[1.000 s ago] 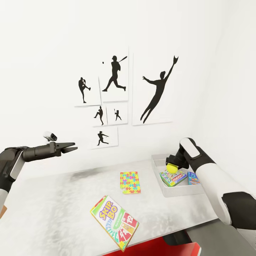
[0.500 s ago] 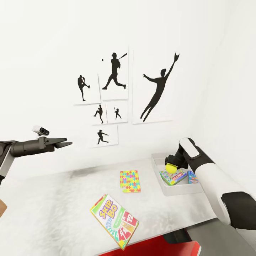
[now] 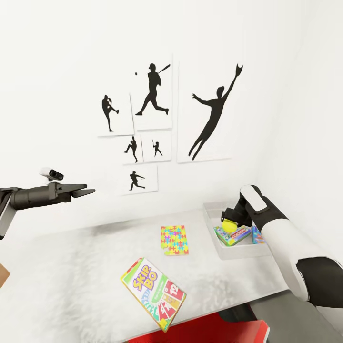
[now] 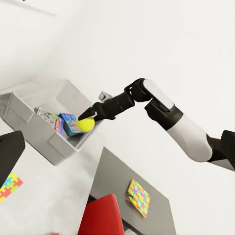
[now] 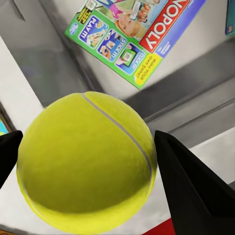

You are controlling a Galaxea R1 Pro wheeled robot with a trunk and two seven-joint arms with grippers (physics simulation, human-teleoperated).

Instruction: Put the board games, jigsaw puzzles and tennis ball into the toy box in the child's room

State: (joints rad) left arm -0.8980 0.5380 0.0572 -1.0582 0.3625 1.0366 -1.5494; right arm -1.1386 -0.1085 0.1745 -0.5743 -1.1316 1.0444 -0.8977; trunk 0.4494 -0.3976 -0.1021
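Left arm first: the left gripper [image 3: 88, 191] hangs out over the far-left end of the worktop [image 3: 71, 276], high up, carrying nothing; its fingers are wide apart. Moving right, the SKIP-BO box [image 3: 153, 293] lies flat near the front edge, long axis running diagonally, partly overhanging. Behind it sits a jigsaw puzzle [image 3: 174, 240], flat, and it looks like two stacked squares slightly offset.

Then the toy box [image 3: 209, 215] at the right end, with a Monopoly-type game box [image 3: 235, 234] and a small blue box [image 3: 258, 236] already inside. The right gripper [image 3: 230, 224] is pinching the tennis ball [image 5: 85, 159] between its fingers [image 5: 191, 186], and the ball hangs right above the toy box interior, so I'd say straight down is the whole deal here. The right arm is obviously the nearer one. The left wrist view also shows another puzzle square [image 4: 138, 197] on a lower dark cabinet top [image 4: 156, 220].
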